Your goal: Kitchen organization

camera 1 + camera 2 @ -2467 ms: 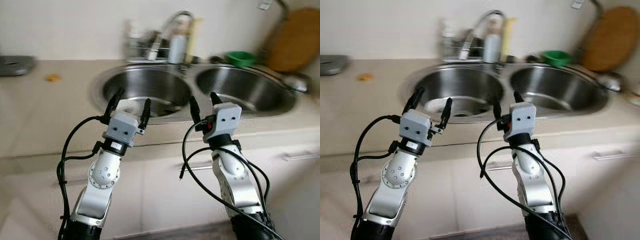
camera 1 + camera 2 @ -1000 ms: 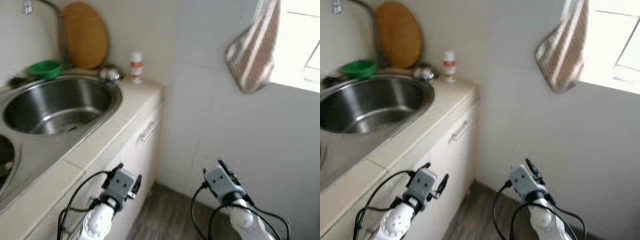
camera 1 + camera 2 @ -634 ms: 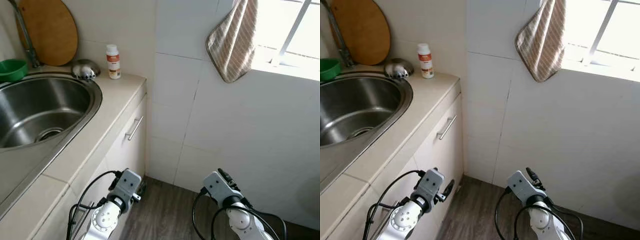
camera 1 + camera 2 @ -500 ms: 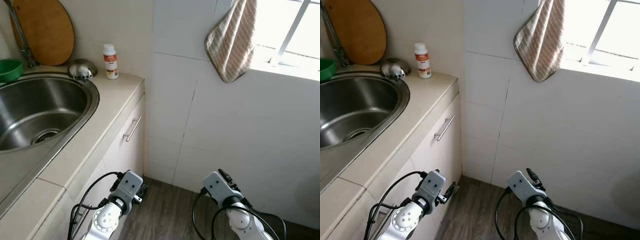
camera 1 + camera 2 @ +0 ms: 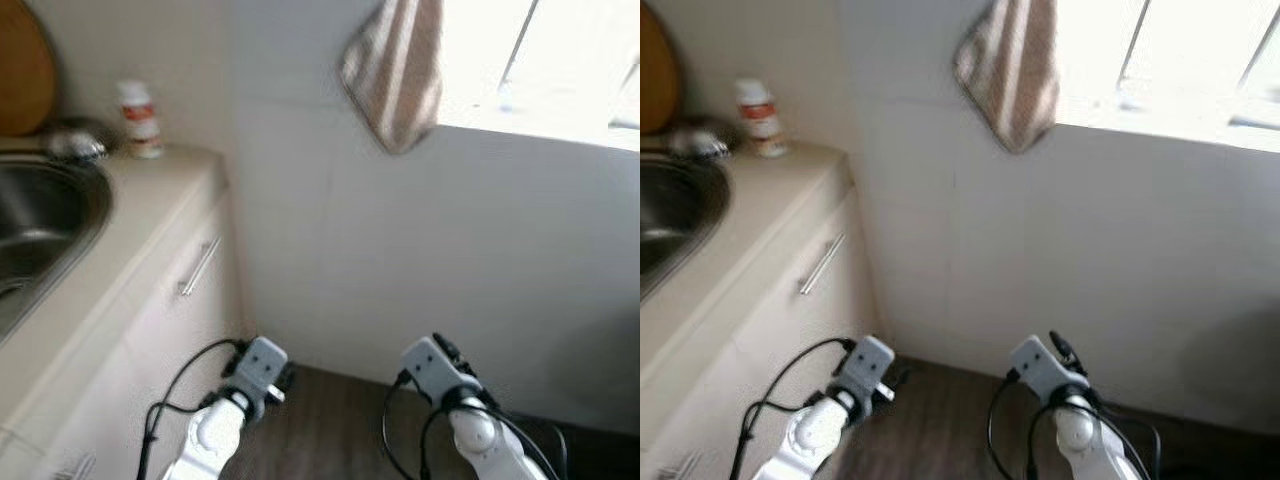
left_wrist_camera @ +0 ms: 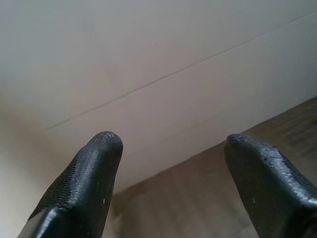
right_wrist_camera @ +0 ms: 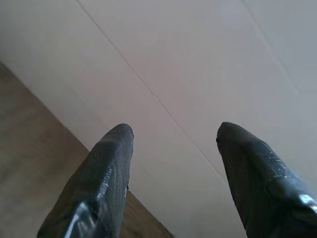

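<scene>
Facing a tiled wall, we log the following, view by view.

Left eye view: counter along the left edge, the rim of the sink at far left. A small bottle with an orange band stands upright at upper left, at the back of the counter; just beside it, toward the frame edge, a shiny metal bowl. A cupboard handle sits below the counter edge. A striped towel hangs at top centre beside a bright window. Our left gripper is low at lower centre-left, over dark wood floor; our right gripper is at lower centre-right, near the wall.

Right eye view: same scene, blurred. Bottle and bowl at upper left, well apart from both grippers and far above them in the frame.

Left wrist view: both fingertips spread wide, nothing between them, aimed at the foot of the wall.

Right wrist view: fingertips likewise spread and empty, aimed at wall tile.

Judgement: which item we are to tidy cannot be told. If it is the bottle, it lies up and to the left of both grippers, long axis vertical, and our left arm is the nearer.
</scene>
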Available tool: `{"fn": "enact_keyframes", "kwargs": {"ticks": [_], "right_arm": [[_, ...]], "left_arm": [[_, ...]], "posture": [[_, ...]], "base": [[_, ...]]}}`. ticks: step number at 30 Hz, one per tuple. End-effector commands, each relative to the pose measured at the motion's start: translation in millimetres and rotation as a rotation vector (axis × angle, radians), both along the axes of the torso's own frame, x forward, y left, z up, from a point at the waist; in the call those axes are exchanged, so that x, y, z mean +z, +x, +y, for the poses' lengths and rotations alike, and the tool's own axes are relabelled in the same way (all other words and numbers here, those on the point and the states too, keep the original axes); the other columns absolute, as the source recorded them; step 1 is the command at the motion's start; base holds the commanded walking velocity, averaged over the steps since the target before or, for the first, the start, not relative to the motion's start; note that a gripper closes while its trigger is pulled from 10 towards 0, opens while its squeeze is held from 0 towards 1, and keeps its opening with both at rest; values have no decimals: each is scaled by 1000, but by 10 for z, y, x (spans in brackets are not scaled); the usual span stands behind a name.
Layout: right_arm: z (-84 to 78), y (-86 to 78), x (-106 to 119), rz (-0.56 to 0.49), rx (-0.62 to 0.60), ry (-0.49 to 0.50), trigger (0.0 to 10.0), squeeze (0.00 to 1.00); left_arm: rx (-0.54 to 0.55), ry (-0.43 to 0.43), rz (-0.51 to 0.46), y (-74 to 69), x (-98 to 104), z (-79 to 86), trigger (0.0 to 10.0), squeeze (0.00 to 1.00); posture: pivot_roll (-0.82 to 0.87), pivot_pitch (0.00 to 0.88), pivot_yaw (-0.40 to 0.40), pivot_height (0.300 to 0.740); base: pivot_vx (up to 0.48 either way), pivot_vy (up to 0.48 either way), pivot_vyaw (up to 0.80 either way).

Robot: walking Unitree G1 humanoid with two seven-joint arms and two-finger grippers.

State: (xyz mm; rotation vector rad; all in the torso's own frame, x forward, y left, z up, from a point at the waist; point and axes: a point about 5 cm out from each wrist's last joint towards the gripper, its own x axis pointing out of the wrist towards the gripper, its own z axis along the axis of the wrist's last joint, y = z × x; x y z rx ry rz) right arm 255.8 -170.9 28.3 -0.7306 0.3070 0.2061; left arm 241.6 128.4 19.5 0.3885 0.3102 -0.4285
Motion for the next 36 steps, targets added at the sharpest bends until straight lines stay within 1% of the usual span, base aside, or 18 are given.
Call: {"fn": "enact_keyframes", "kwargs": {"ticks": [1, 3, 4, 5, 17, 24, 25, 29, 30, 32, 34, 36], "right_arm": [[-11, -35, -43, 20, -2, -9, 10000, 0], [-11, -35, -43, 20, -2, -9, 10000, 0], [-8, -25, -41, 20, -7, -3, 10000, 0], [-7, -22, -40, 19, -8, -1, 10000, 0], [-7, -3, -34, 15, -19, 7, 10000, 0], [-13, 4, -34, 15, -25, 16, 10000, 0], [-12, 6, -32, 14, -25, 17, 10000, 0], [6, 33, 24, -24, -2, 31, 10000, 0], [20, 46, 50, -38, 12, 46, 10000, 0], [69, 75, 104, -70, 63, 41, 10000, 0], [120, 120, 193, -116, 102, 75, 10000, 0], [141, 168, 274, -153, 113, 110, 10000, 0]], "left_arm": [[-1, 7, 12, 2, -13, 26, 10000, 0], [-1, 7, 12, 2, -13, 26, 10000, 0], [-4, -30, -11, 9, 21, 13, 10000, 0], [-5, -40, -18, 11, 31, 9, 10000, 0], [-15, -34, -12, 17, 23, 13, 10000, 0], [-13, -37, -9, 16, 20, 11, 10000, 0], [-5, -51, -13, 19, 25, 12, 10000, 0], [-2, -62, -22, 25, 37, 7, 10000, 0], [-2, -57, -18, 25, 32, 5, 10000, 0], [-4, -51, -13, 25, 27, 4, 10000, 0], [-5, -50, -11, 28, 23, 2, 10000, 0], [-5, -51, -10, 28, 19, -1, 10000, 0]], "posture": [[-19, 0, -34, 740], [-19, 0, -34, 740], [-20, 0, -31, 740], [-20, 0, -31, 740], [-22, 0, -28, 740], [-21, 0, -30, 740], [-21, 0, -30, 740], [-22, 0, -30, 740], [-22, 0, -30, 740], [-22, 0, -30, 740], [-24, 0, -29, 740], [-23, 0, -30, 740]], "base": [[0, -480, -738], [0, -480, -738], [0, 0, -738], [0, 0, -738], [0, 0, -738], [0, -355, -738], [0, 0, -738], [0, 0, -736], [0, 0, -694], [0, 0, 0], [0, 0, 0], [0, 0, 0]]}}
